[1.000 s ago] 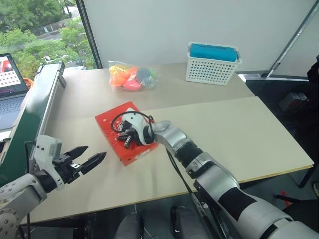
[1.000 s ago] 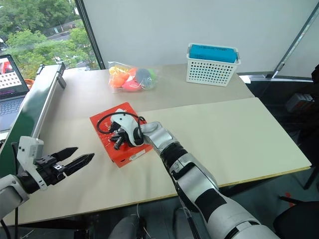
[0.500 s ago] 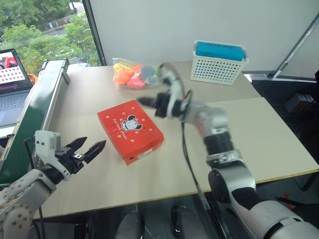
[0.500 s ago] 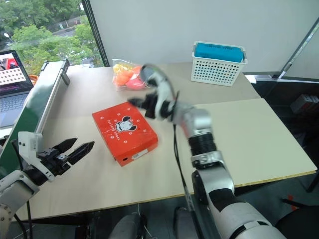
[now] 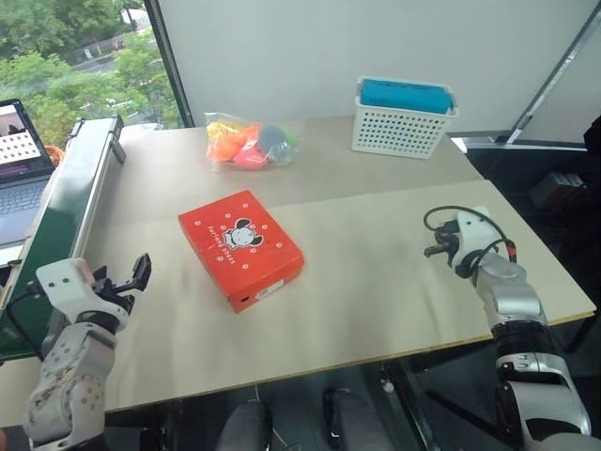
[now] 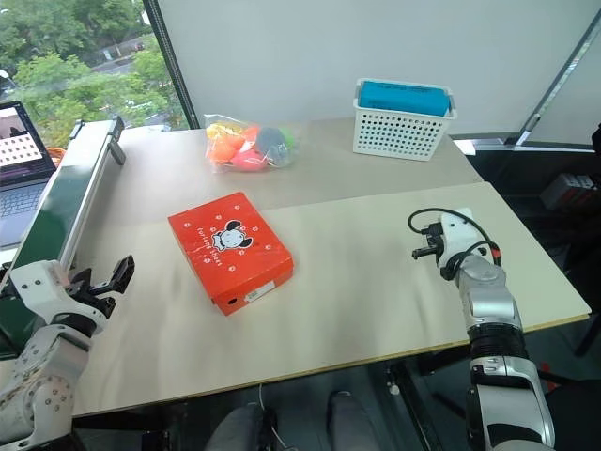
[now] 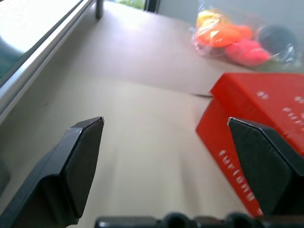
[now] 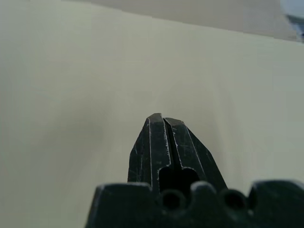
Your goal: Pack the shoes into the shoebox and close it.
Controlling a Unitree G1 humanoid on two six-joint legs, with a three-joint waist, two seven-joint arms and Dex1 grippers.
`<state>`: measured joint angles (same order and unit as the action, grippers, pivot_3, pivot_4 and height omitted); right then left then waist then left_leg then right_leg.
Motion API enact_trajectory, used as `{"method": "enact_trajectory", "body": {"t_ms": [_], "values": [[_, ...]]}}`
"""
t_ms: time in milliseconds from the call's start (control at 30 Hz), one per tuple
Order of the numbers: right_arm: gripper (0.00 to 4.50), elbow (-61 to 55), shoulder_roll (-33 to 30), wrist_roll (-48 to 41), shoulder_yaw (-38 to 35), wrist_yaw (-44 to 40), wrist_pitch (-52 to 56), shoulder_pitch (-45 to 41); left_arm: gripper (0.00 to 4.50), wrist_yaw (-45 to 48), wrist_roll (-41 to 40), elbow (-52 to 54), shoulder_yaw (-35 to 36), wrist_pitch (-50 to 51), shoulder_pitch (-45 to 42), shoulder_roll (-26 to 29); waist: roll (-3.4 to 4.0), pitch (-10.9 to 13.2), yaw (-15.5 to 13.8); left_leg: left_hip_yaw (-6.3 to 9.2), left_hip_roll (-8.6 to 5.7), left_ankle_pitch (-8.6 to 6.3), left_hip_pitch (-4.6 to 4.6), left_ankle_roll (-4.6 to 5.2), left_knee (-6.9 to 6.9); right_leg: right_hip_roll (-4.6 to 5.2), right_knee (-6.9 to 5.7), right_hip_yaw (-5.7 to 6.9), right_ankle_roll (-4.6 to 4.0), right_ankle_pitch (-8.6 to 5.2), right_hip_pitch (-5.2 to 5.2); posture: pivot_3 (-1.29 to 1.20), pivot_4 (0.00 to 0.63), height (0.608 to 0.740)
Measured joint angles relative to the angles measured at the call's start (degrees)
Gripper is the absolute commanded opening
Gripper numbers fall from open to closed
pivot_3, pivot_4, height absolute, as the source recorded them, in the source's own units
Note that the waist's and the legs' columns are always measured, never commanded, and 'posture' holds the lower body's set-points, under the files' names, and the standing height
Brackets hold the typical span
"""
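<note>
Centrally, the closed shoebox lies on the beige surface; window upper left, white wall behind. Left end effector wide, empty; right end effector fully closed, empty.

Bag of orange and pink items, white mesh basket, laptop, table

A matt orange-red cardboard shoebox, its lid printed in black and white, sits on a smooth, pale wood-look table. At twelve o'clock, a crinkled clear plastic bag shines glossy; at one o'clock stands a white plastic mesh basket. The left gripper shows matt black plastic fingers.
</note>
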<state>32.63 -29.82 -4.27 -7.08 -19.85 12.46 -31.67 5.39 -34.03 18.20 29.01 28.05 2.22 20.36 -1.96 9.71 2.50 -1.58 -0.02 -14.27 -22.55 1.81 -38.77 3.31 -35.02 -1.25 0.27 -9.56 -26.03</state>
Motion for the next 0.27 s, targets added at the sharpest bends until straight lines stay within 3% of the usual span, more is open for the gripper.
{"method": "enact_trajectory", "body": {"t_ms": [267], "values": [[0.02,1.9,2.4,0.1,-0.1,0.3,-2.6,0.0,4.5,1.5,2.2,-3.1,-1.0,-1.7,-0.6,-0.1,-0.01,0.0,-0.1,-0.03,-0.04,-0.05,0.16,0.08,-0.03,-0.01,0.02,-0.15,0.18,-0.05,0.24,0.0,0.15,0.74]]}}
